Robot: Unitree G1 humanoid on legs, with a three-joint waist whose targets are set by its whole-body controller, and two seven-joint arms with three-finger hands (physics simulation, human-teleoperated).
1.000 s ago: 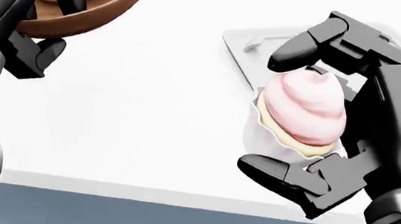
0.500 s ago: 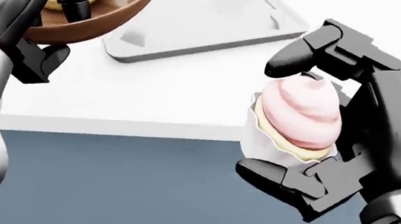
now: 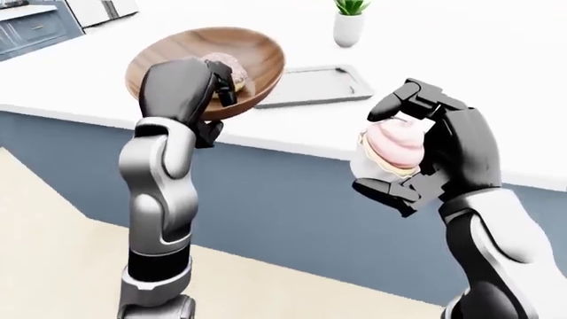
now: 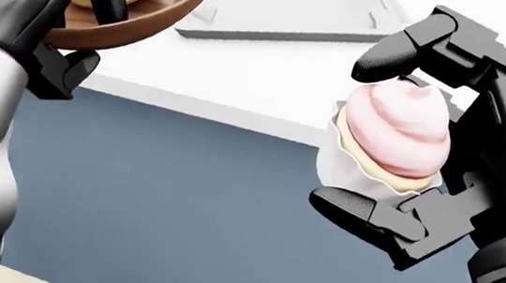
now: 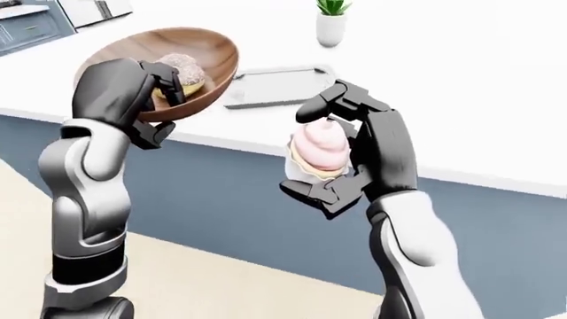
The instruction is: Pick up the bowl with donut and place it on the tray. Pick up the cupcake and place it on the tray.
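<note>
My left hand (image 3: 217,90) is shut on the rim of a brown wooden bowl (image 3: 257,53) and holds it tilted, up at the upper left of the left-eye view. A sprinkled donut (image 5: 181,70) lies inside the bowl. My right hand (image 3: 377,149) is shut on a cupcake (image 3: 394,143) with pink frosting and a white wrapper; the thumb is above it and the fingers are below. The grey tray (image 3: 314,85) lies on the white counter (image 3: 496,100), beyond both hands and between them. Nothing is in the tray's visible part.
A small potted plant (image 3: 349,23) stands on the counter above the tray. The counter's blue face (image 3: 292,206) drops to a beige floor (image 3: 53,252). Both hands hang on the near side of the counter's edge. Cabinets (image 3: 35,26) show at the top left.
The whole picture has shifted, so the camera moved: the counter's edge has risen in the head view and the tray has slid to the upper left. Both hands keep their holds.
</note>
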